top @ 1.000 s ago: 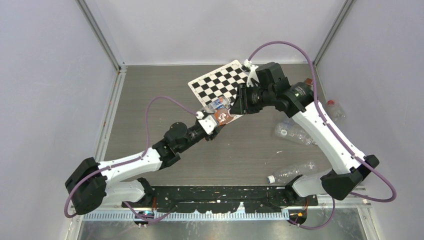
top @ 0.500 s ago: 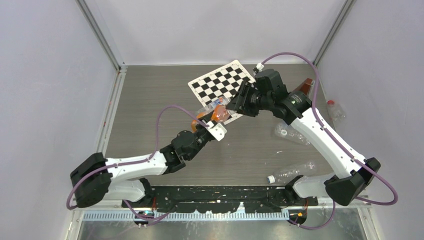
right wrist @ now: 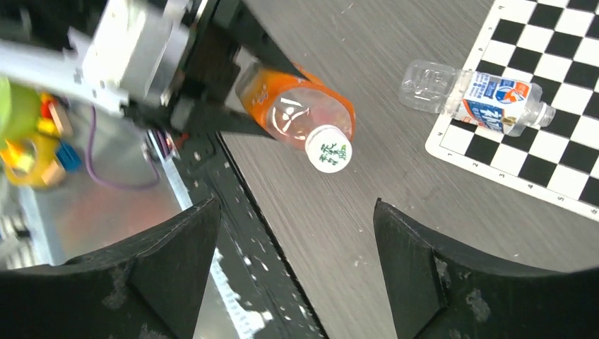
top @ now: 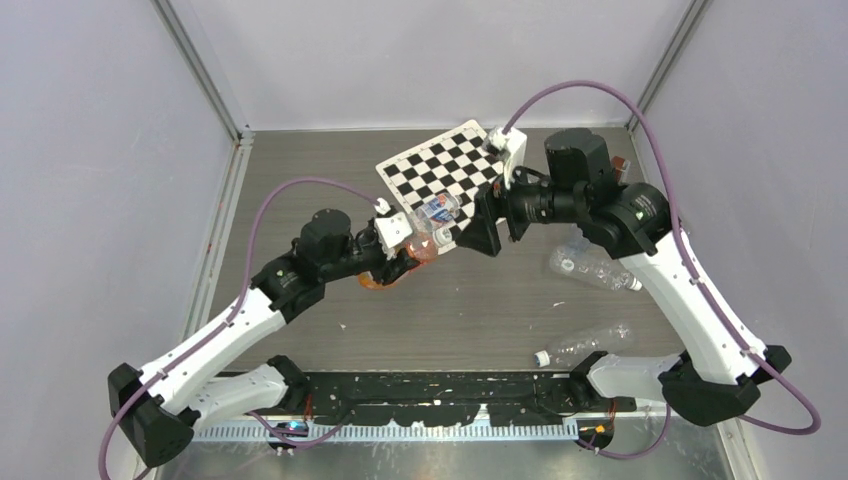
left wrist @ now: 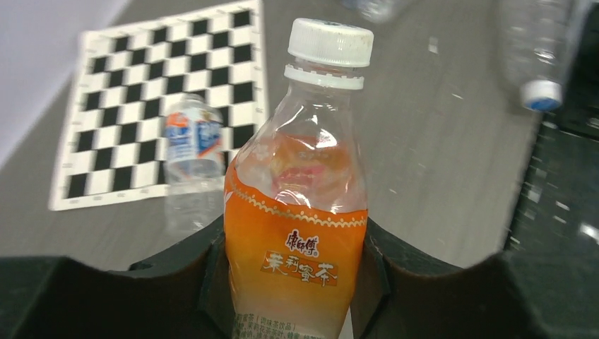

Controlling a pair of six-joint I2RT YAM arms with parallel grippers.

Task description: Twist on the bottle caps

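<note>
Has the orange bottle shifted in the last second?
Yes. The orange bottle, held in the left hand, moved left in the top view, away from the near corner of the checkerboard.

Bright, even, diffuse light leaves only soft shadows on the desk (top: 480, 300); the left wrist view's background blurs, and glare spots the orange bottle (left wrist: 297, 233).
</note>
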